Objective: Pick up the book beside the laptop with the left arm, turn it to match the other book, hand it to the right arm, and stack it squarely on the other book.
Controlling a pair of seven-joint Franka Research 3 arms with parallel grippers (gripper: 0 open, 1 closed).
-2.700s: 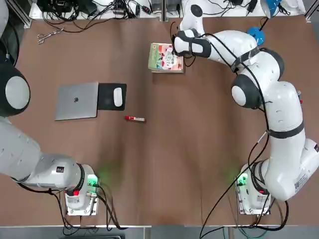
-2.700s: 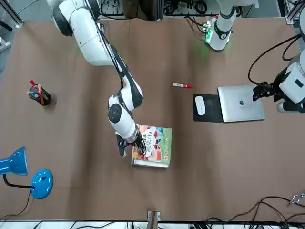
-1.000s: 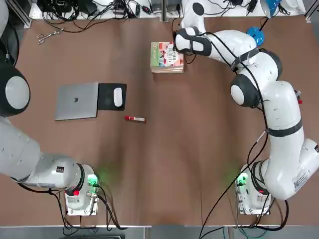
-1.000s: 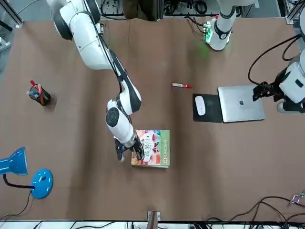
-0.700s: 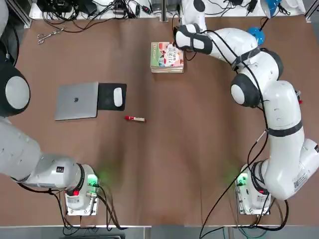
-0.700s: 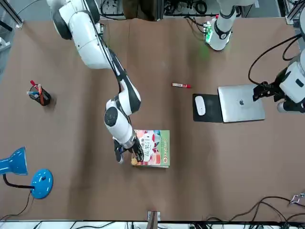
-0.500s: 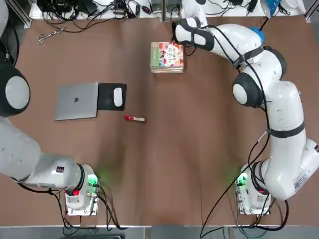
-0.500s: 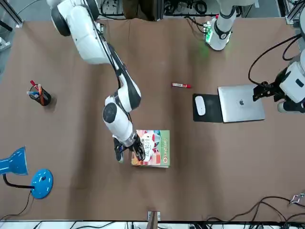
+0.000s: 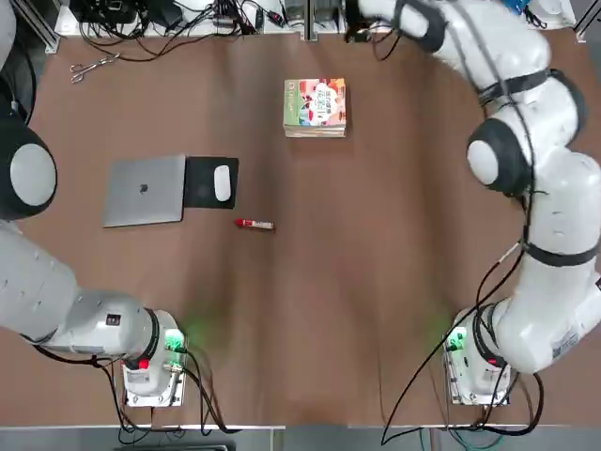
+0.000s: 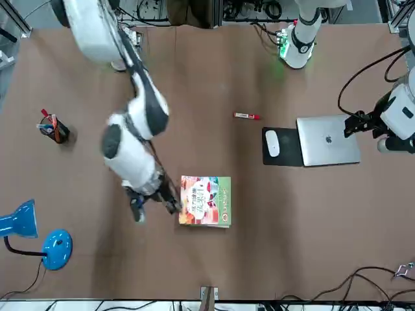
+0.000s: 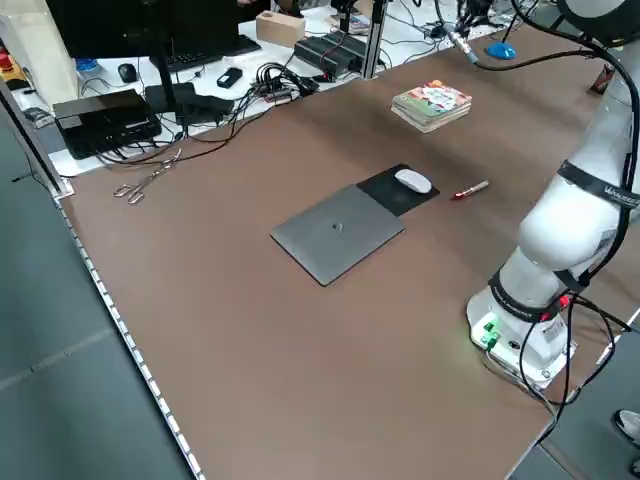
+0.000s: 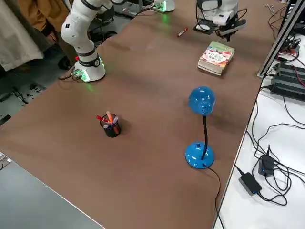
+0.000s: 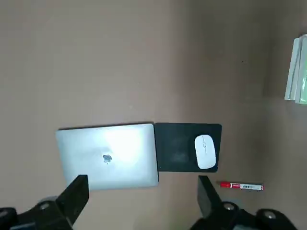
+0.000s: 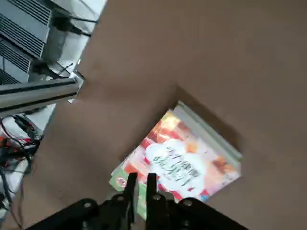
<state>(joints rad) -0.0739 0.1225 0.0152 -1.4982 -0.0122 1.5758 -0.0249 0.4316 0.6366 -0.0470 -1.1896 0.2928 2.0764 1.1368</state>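
On the counter (image 9: 376, 235), from left to right, lie the laptop (image 9: 145, 191), a mouse pad (image 9: 210, 181), then the book (image 9: 315, 103) stacked squarely on the other book (image 10: 202, 223) at the far side. Left gripper (image 13: 144, 211) hangs above the laptop, jaws wide apart. Right gripper (image 14: 141, 184) hovers over the stack, jaws nearly together, holding nothing.

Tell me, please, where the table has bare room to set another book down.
Bare stretches lie between the red marker and the arm bases, and between the stacked books and the pen cup. It is crowded where the laptop, mouse pad with its mouse, and marker cluster, and near the blue lamp.
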